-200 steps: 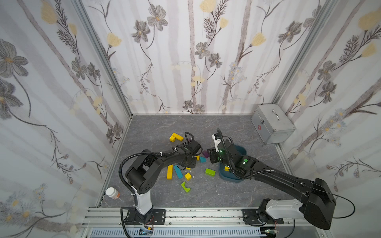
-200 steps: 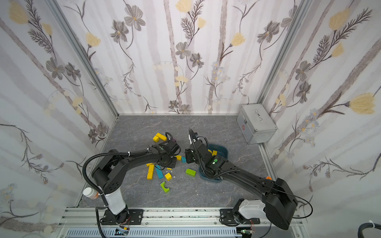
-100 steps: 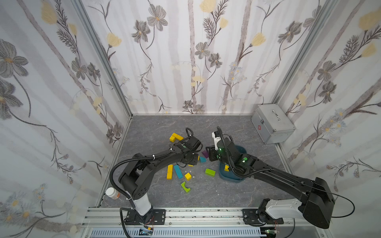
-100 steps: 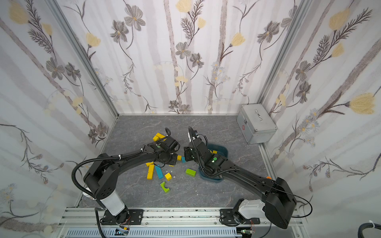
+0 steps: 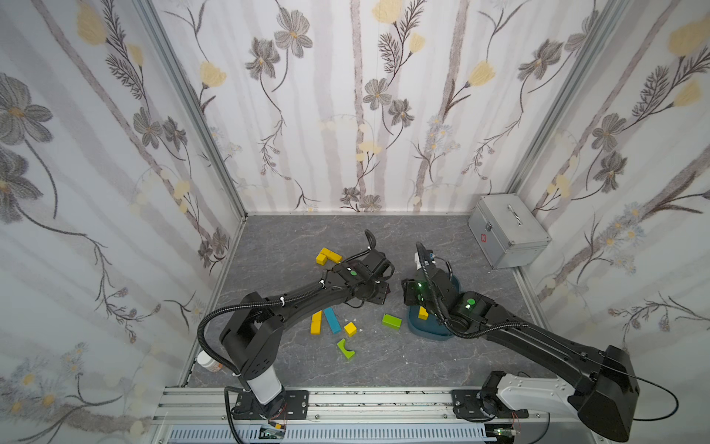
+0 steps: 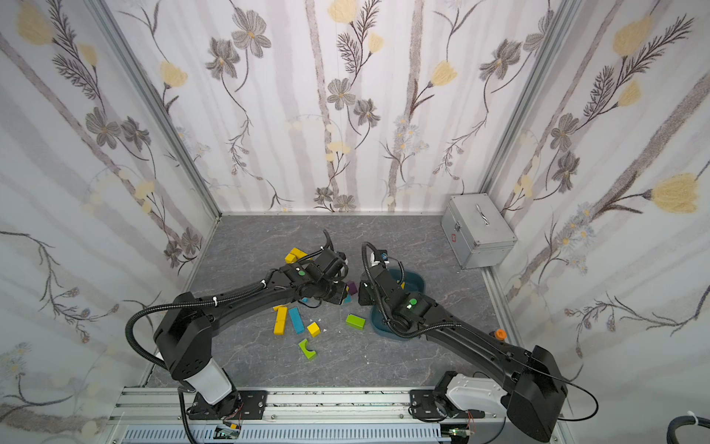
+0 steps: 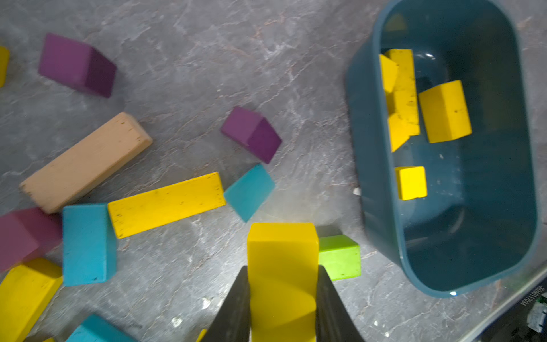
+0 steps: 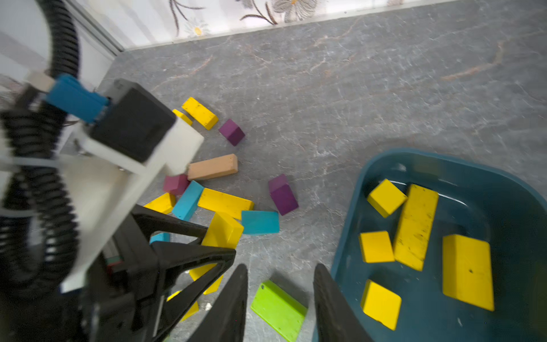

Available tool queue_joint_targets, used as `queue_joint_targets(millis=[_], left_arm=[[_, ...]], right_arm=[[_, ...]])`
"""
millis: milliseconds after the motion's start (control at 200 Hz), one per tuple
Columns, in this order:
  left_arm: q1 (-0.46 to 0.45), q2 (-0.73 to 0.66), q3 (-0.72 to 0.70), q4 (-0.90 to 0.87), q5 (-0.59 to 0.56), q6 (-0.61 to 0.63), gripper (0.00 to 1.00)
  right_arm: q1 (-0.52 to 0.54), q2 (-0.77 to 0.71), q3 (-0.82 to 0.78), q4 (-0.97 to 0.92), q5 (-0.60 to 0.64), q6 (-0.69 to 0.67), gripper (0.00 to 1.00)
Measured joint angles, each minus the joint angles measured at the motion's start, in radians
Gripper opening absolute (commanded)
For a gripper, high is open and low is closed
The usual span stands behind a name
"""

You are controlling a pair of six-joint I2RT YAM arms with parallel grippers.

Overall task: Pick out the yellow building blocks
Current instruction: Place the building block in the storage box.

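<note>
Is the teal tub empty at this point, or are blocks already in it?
Not empty. The teal tub holds five yellow blocks lying on its floor in the right wrist view; no other colour shows inside.

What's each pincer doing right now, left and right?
Left pincer: closed on a bright yellow matte rectangular block.
Right pincer: partly open, holding nothing.
</note>
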State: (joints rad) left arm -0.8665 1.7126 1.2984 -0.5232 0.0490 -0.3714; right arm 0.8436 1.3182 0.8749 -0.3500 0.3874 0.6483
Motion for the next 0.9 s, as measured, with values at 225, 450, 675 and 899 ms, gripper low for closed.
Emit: queue_joint_targets(millis=[225, 450, 675, 899], left_arm=[[-0.098, 0.126, 0.159, -0.005, 0.022, -0.002, 0.03], [-0.171, 0.254, 0.315, -0.007, 0.073, -0.001, 0.03], [-0.226, 0.399, 0.461, -0.045, 0.129, 0.001, 0.05], [-0.236, 0.501, 0.572, -0.079, 0.149, 0.002, 0.18]], right_arm=[[-0.145, -0.169, -0.157, -0.075, -0.013, 0.090, 0.38], [-0.216, -0.356, -0.255, -0.118, 0.002, 0.126, 0.38], [-0.242, -0.452, -0.278, -0.158, 0.036, 0.138, 0.38], [-0.243, -0.545, -0.323, -0.174, 0.048, 0.152, 0.38]])
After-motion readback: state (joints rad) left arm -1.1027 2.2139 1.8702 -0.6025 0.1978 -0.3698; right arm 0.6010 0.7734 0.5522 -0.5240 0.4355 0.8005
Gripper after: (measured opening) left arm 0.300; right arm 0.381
